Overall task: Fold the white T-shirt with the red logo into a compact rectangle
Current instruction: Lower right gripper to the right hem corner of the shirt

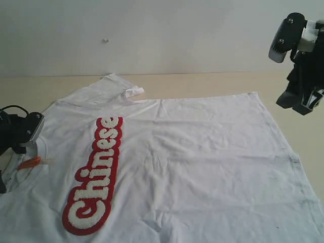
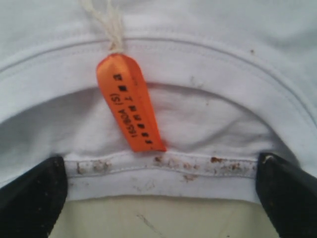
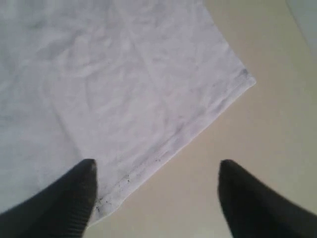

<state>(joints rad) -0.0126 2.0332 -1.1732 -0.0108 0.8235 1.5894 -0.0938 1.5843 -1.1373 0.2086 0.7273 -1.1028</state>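
The white T-shirt (image 1: pixel 202 167) lies spread face up on the table, collar at the left and hem at the right. The red logo (image 1: pixel 96 174) runs across its chest. A small orange tag (image 1: pixel 29 163) lies at the collar. My left gripper (image 1: pixel 15 139) sits low at the collar. In the left wrist view it is open (image 2: pixel 161 198), its fingers (image 2: pixel 29 198) straddling the ribbed collar (image 2: pixel 163 171) just below the orange tag (image 2: pixel 130 109). My right gripper (image 1: pixel 302 104) hangs raised beyond the hem's far corner. It is open (image 3: pixel 156 188) over the hem edge (image 3: pixel 163 148), holding nothing.
One sleeve (image 1: pixel 132 92) is spread outward at the far side of the shirt. Bare beige table (image 1: pixel 212 83) runs behind the shirt up to a pale wall (image 1: pixel 152 35), and more table (image 3: pixel 257 139) lies beyond the hem.
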